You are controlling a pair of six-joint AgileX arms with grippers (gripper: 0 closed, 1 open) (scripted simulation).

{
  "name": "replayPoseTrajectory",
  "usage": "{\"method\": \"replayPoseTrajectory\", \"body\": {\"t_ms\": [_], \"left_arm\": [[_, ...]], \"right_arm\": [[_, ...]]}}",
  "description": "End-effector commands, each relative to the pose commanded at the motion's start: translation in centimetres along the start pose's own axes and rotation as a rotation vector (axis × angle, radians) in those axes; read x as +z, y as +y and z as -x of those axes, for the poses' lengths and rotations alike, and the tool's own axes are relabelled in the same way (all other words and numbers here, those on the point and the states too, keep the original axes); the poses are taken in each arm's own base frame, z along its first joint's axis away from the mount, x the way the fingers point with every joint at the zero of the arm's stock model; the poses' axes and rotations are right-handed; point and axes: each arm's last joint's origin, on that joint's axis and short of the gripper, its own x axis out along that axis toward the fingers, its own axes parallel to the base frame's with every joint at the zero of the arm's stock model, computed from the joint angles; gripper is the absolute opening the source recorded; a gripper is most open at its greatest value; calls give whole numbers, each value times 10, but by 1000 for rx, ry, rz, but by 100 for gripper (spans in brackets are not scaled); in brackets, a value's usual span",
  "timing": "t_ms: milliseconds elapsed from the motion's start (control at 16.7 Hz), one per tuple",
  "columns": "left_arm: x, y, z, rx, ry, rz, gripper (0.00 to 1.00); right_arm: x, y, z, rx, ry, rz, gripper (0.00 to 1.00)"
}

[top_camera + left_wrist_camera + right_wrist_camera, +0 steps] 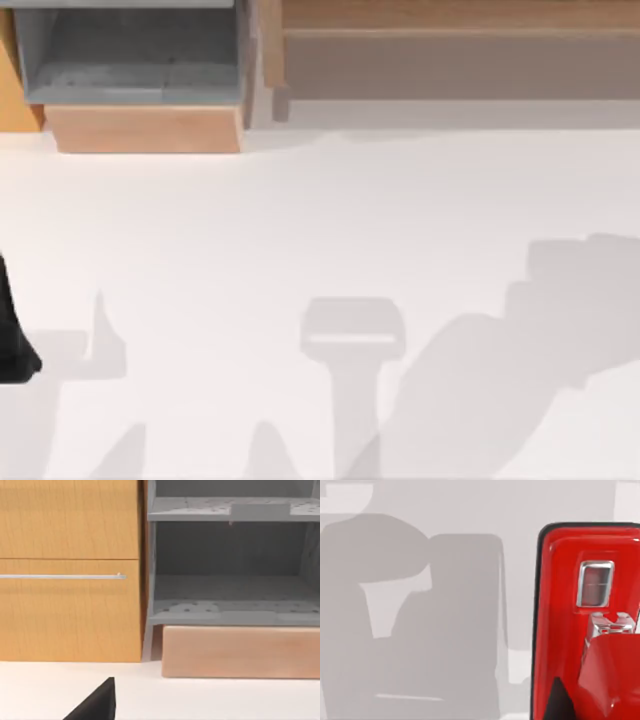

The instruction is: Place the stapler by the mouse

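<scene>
Plainly, progress: the task looks to be at an early or middle stage, judged from how things lie.
Stapler: a glossy red stapler with a black edge and metal fittings point(585, 625) lies close under the right wrist camera, over the white table point(470, 500); whether it rests on the table or is lifted, I cannot tell.
Right gripper: a dark tip point(560, 702) shows beside the stapler's red body; whether the pincer is open, closed or has hold of the stapler cannot be told.
Left arm: a black part point(12, 335) sits at the table's left edge in the top view, seemingly parked; its pincer's state cannot be told.
Background: an orange wooden cabinet with a metal rail point(65, 575) and a grey open shelf unit point(230, 590) stand at the far side.
Left to do: carrying the stapler over and setting it beside the mouse.
</scene>
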Motion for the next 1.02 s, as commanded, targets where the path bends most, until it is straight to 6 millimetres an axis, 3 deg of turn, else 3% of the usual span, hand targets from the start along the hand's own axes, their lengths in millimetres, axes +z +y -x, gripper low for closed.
{"method": "replayPoseTrajectory", "body": {"t_ms": [240, 720, 1020], "left_arm": [[0, 0, 0, 0, 0, 0, 100], [0, 0, 0, 0, 0, 0, 100], [0, 0, 0, 0, 0, 0, 100]], "right_arm": [[19, -15, 1, -3, 40, 1, 0], [49, -42, -27, 23, 269, 57, 0], [72, -53, -34, 36, 287, 127, 0]]}}
